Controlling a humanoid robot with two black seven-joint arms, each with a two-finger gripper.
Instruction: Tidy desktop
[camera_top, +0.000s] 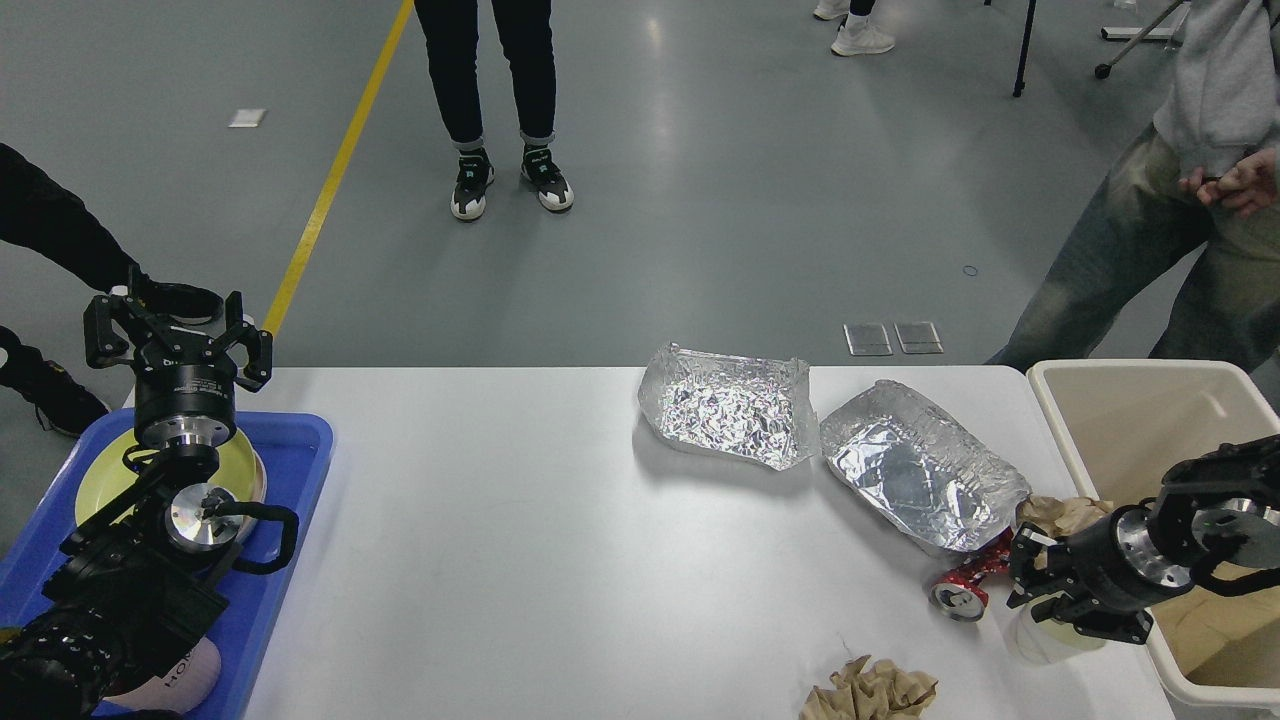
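Note:
The white desktop (520, 540) carries two crumpled foil trays (725, 405) (915, 465), a crushed red can (965, 585), a white paper cup (1030, 645) and two wads of brown paper (870, 690) (1065, 515). My right gripper (1050, 590) is low at the right front, open, with its fingers over the top of the cup, which it partly hides. I cannot tell whether it touches the cup. The can lies just to its left. My left gripper (178, 335) is open and empty, raised above the far left end of the table.
A blue tray (290, 480) at the left holds a yellow-green plate (240, 465). A beige bin (1050, 400) stands off the table's right edge with brown paper inside. People stand beyond the table, one close to the bin.

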